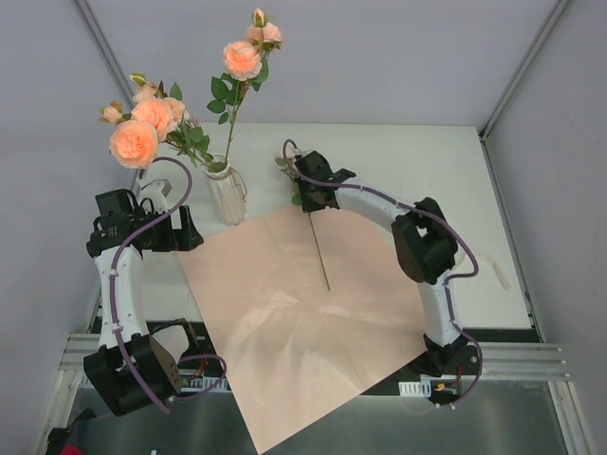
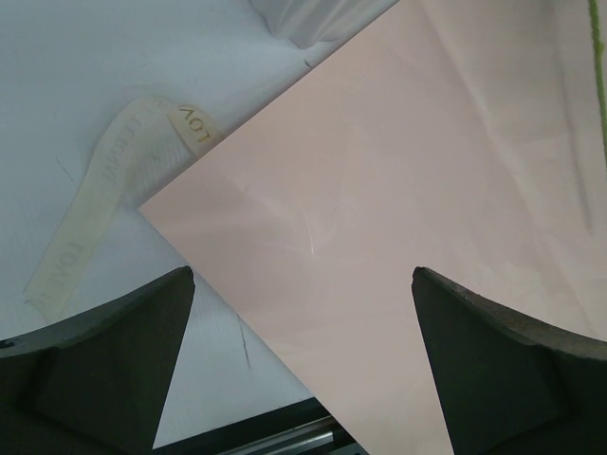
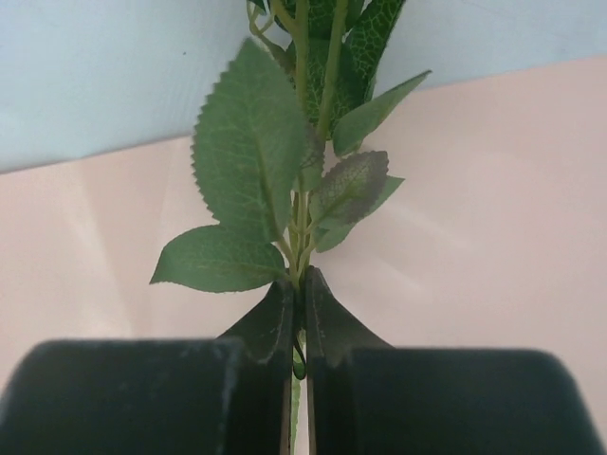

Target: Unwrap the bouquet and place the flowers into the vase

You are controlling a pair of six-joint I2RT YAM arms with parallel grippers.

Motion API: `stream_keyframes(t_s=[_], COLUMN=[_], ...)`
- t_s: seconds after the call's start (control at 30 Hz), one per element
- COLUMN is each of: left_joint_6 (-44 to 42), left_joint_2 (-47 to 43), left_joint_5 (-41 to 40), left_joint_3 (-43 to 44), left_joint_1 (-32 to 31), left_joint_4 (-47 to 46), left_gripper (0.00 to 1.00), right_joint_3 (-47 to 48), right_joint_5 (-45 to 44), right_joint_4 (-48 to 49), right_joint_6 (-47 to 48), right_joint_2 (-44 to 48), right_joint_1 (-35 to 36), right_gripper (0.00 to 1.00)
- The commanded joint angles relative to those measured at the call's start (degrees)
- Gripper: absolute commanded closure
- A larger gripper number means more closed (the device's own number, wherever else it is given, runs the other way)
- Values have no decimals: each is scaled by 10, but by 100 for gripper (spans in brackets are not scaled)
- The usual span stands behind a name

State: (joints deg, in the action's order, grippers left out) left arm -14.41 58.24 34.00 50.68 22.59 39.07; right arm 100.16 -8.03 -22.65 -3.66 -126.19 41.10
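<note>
Table (image 1: 427, 171): white top. On it we list:
- one pink paper sheet (image 1: 303, 332), spread flat across the centre and overhanging the 6 o'clock edge;
- one white vase (image 1: 228, 194), upright toward 10 o'clock, at the sheet's far edge; we cannot tell if they touch;
- one cream ribbon (image 2: 114, 180) with gold lettering, loose beside the sheet's 9 o'clock corner.

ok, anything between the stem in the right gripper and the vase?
No object lies between the right gripper, shut on the stem, and the vase. The vase mouth already holds flowers, so leaves crowd the opening.
</note>
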Motion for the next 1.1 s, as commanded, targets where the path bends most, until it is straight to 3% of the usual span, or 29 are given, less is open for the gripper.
stream_keyframes(t_s=[0.0, 0.23, 0.37, 0.53, 0.67, 0.9, 1.07], left_joint_6=[-10, -4, -1, 1, 1, 11, 6], left_joint_2=[-18, -17, -19, -22, -23, -20, -24], left_joint_5=[1, 8, 14, 14, 14, 16, 14], left_joint_3=[30, 38, 45, 51, 51, 58, 58], left_joint_1=[4, 4, 4, 4, 4, 4, 4], left_joint_4=[16, 18, 22, 22, 22, 22, 22], left_gripper=[1, 1, 1, 1, 1, 1, 1], right_joint_3=[-78, -205, -227, -222, -191, -23, 0], right_joint_5=[-3, -30, -92, -130, -62, 119, 189], right_joint_4=[87, 151, 198, 336, 487, 493, 658], right_joint_6=[-17, -44, -39, 31, 80, 151, 192], right_joint_2=[196, 397, 505, 569, 550, 400, 301], right_joint_1=[-1, 13, 46, 103, 116, 117, 116], right_gripper=[99, 99, 99, 99, 99, 99, 99])
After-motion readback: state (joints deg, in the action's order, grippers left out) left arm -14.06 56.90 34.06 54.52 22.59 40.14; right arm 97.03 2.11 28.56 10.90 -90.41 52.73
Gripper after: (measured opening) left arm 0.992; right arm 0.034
